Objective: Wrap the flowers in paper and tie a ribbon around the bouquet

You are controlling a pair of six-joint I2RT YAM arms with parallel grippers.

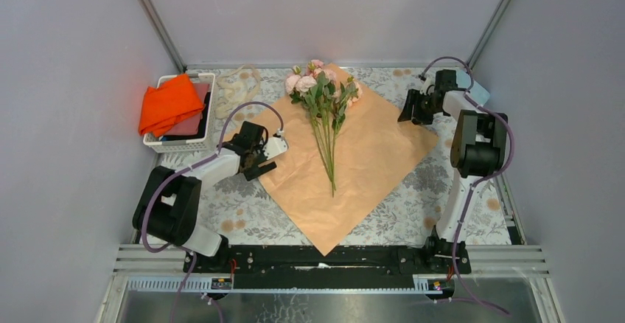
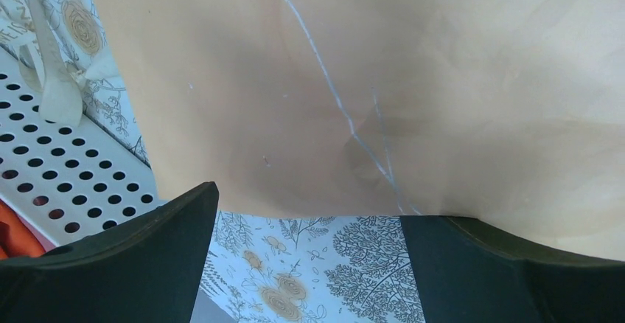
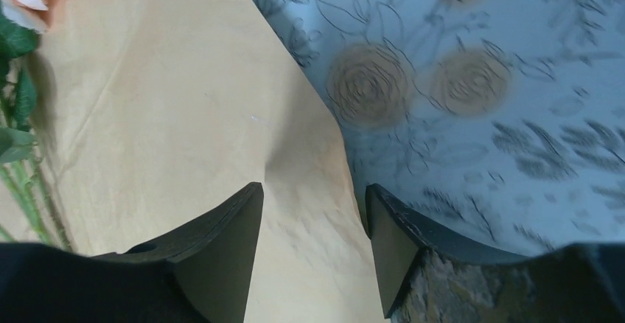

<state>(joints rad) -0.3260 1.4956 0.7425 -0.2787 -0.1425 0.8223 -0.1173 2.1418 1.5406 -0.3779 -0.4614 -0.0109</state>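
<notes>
From above, the flowers (image 1: 324,109) lie on the peach face of the paper (image 1: 368,161), which is spread as a diamond on the tabletop (image 1: 420,205). Left wrist view: the left jaws stand wide apart at the paper's edge. Right wrist view: the right jaws, partly spread, straddle the paper's rim.

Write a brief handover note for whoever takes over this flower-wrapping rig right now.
Left gripper: jaws open, at the left edge of the paper, holding nothing.
Right gripper: jaws apart astride the paper's right corner, not yet clamped.
Flowers lie on the flat paper, peach face up, blooms at the far corner. Ribbon sits bunched beside the white basket, far left.
Done: flowers laid on paper. Left: fold the paper round them, tie the ribbon.
</notes>
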